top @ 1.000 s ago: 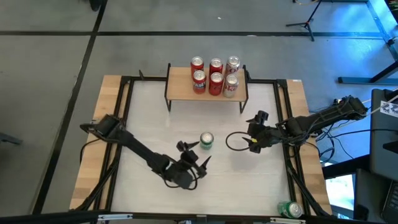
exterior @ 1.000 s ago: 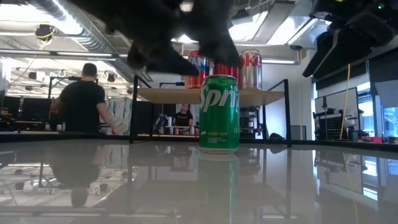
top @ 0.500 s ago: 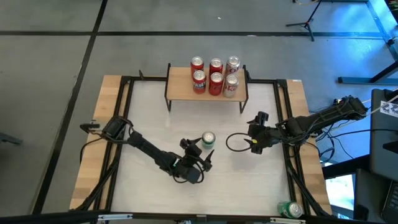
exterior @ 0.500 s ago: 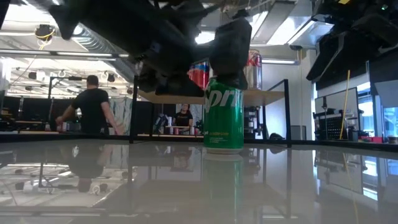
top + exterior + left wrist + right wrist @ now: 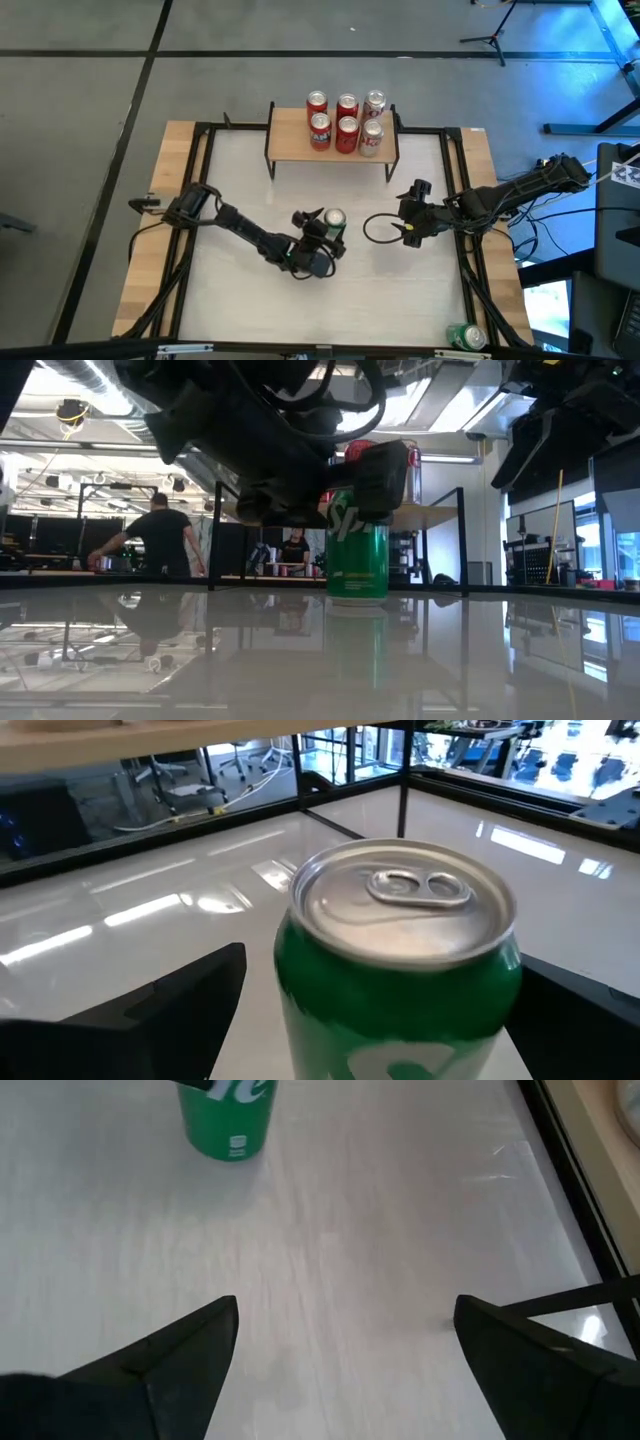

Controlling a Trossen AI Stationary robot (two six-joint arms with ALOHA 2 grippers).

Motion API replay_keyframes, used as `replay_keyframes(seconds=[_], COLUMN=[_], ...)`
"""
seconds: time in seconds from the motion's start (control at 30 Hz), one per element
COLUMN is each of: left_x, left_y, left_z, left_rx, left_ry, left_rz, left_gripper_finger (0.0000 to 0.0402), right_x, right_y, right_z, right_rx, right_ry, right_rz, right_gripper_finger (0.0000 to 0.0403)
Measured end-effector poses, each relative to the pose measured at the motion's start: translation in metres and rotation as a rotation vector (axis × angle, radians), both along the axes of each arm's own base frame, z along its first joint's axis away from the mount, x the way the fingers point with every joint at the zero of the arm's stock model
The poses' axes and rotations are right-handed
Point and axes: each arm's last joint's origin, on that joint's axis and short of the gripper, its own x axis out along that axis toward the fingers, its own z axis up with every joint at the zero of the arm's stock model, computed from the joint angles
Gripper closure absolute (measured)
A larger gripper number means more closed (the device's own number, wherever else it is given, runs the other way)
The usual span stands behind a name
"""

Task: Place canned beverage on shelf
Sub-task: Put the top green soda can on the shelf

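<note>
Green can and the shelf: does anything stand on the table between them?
No. In the high view only bare white table separates the green can, straddled by the open left gripper, from the shelf.

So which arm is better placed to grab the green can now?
Left: the left gripper has its open fingers on either side of the green can; the right gripper waits apart, open.

Shelf left end free, cans on the rest.
</note>
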Motion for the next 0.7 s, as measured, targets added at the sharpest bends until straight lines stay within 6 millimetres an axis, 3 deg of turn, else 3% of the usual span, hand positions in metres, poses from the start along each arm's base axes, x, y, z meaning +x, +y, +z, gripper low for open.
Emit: replay_keyframes(seconds=[0.17,0.4,0.7], left_x=[0.001,-0.009,-0.022], left_y=[0.002,-0.025,-0.037], left_z=[-0.001,-0.002,-0.004], left_rx=[0.029,0.097,0.219], left_ry=[0.059,0.146,0.195], left_rz=[-0.024,-0.108,-0.030], left_gripper_finger=[0.0008,0.0008,0.0008], right_x=[0.000,-0.001,0.000], right_y=[0.000,0.000,0.001], right_z=[0.000,-0.001,-0.001], right_rx=[0.000,0.014,0.020], right_ry=[0.001,0.013,0.013], right_rz=[0.000,0.010,0.012], right_gripper_finger=[0.0036,0.0036,0.0036])
